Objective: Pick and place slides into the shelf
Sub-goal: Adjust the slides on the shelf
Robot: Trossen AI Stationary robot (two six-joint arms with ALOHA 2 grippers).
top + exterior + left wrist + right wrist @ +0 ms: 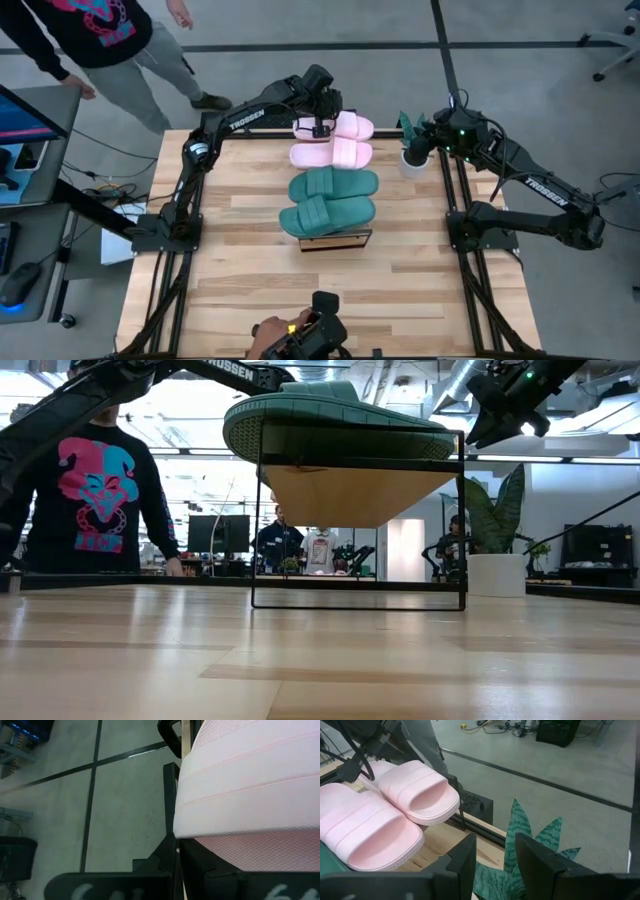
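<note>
Dark jointed arms point(250, 115), white lettering, seemingly "TROSSEN"

Matt foam slides point(331, 185); wood-top, black-metal shelf point(357, 495).

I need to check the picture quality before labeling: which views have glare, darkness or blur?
Low view: bright windows behind leave the shelf and the teal slide in backlit shade, and the near tabletop is blurred. Left wrist view: the pink slide fills the frame, pale and washed out. High view: evenly lit.
</note>
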